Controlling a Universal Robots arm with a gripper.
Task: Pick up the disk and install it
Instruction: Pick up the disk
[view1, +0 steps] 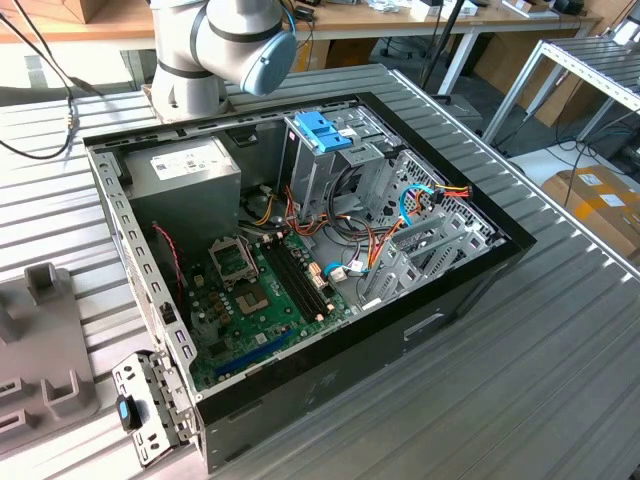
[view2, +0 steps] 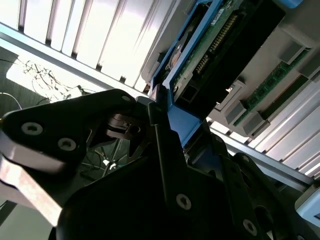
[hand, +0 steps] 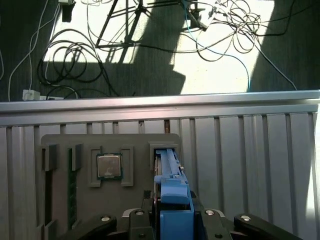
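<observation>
The disk (hand: 172, 187) stands on edge in the first wrist view, its blue side rail facing the camera, over a slot of a grey holder tray (hand: 135, 145). In the second wrist view the disk (view2: 210, 45) shows its green circuit-board face and a blue rail. My gripper (hand: 174, 214) is shut on the disk, a black finger pressed against each side. The same grip appears where my gripper (view2: 165, 117) meets the blue rail. Whether the disk rests in the slot or hangs just above it, I cannot tell.
An open computer case (view1: 470, 270) lies on the ribbed metal table (view1: 520, 380), with a drive cage under a blue handle (view1: 322, 130), a grey power-supply box (view1: 190, 170) and a green motherboard (view1: 260, 290). The tray also carries a processor chip (hand: 109, 166). The arm's base (view1: 220, 45) stands behind the case.
</observation>
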